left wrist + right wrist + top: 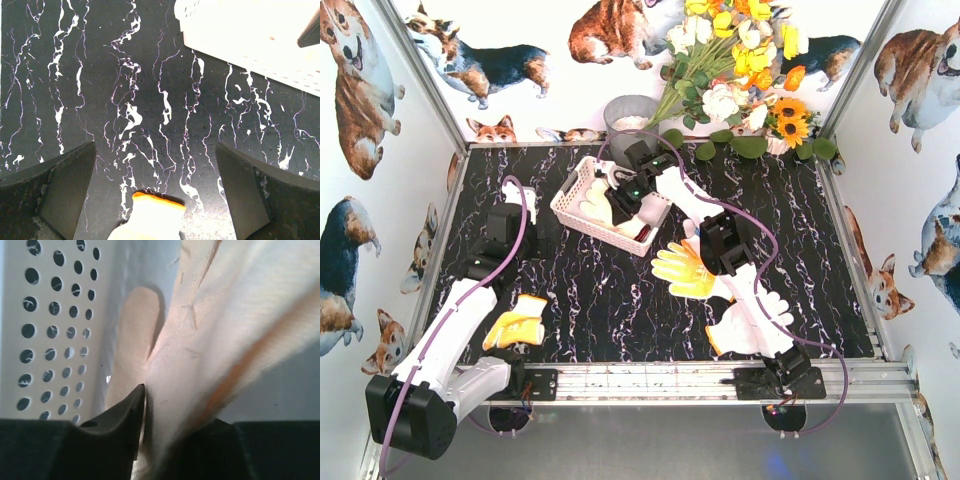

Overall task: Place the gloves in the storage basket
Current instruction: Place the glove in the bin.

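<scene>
The white storage basket (570, 190) stands at the table's back middle; its holed wall (50, 330) fills the left of the right wrist view. My right gripper (620, 195) reaches down into it, with a cream glove (200, 340) lying between its jaws (180, 410). That glove touches the left finger and looks blurred, so the grip is unclear. A yellow glove (685, 270) and a white glove (755, 325) lie under the right arm. An orange-yellow glove (515, 325) rests by the left arm. My left gripper (155, 150) is open over an orange-cuffed white glove (150, 220).
A grey metal bucket (630, 115) and a flower bunch (740, 60) stand behind the basket. Corgi-printed walls close the table on three sides. An aluminium rail (650, 380) with both arm bases runs along the near edge. The basket's corner (250, 45) lies ahead and right of the left gripper.
</scene>
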Tool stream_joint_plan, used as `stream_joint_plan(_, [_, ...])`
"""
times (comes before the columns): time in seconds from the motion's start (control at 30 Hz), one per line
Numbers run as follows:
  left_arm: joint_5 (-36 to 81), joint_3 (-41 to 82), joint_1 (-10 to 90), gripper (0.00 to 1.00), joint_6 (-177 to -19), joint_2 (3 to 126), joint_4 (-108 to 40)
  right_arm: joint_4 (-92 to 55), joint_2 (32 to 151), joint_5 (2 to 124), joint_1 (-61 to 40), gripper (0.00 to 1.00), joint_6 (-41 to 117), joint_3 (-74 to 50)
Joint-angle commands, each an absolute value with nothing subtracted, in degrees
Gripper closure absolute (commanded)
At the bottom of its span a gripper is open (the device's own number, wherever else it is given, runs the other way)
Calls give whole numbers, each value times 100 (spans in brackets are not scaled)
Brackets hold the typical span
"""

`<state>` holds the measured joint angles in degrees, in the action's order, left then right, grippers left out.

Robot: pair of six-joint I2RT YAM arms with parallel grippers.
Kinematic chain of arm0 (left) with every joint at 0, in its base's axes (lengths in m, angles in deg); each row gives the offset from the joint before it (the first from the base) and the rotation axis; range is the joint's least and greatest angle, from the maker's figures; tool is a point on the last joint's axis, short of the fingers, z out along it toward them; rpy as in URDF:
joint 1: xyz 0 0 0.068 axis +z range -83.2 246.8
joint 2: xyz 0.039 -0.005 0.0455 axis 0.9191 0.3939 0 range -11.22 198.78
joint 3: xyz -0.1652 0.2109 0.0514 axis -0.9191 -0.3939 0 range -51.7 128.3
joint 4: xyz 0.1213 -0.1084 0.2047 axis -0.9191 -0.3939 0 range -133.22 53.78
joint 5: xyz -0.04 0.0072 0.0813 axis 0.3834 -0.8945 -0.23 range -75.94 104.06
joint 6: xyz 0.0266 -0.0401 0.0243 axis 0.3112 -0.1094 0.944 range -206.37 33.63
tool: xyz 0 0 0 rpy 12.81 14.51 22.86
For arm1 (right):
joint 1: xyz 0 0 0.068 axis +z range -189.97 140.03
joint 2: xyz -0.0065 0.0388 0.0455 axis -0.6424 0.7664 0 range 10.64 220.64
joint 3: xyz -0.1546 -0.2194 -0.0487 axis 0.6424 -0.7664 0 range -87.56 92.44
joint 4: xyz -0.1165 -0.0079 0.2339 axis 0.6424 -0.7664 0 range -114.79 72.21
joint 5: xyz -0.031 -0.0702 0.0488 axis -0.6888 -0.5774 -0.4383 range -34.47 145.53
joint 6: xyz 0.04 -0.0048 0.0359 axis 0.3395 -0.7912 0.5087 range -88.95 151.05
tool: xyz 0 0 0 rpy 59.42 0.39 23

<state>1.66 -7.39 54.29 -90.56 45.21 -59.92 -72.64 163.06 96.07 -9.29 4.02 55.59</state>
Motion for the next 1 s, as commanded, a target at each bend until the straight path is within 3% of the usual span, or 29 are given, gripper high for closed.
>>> stream_joint_plan(0.0, [209, -793, 5511, 0, -9006, 4537, -5871, -6862, 16302, 9412, -930, 66, 480, 5842])
stream_joint_plan(0.13, [211, -793, 5511, 0, -9007, 4539, -5872, -6833, 16220, 9289, -930, 58, 517, 5847])
stream_joint_plan(0.4, [211, -793, 5511, 0, -9002, 4533, -5872, -6619, 16136, 8805, -930, 56, 820, 5758])
stream_joint_plan(0.63, [215, -793, 5511, 0, -9002, 4555, -5880, -5806, 16085, 8388, -895, 68, 1041, 5342])
stream_joint_plan(0.97, [294, -793, 5511, 0, -8981, 4624, -5880, -6650, 16111, 9626, -868, 83, -36, 5610])
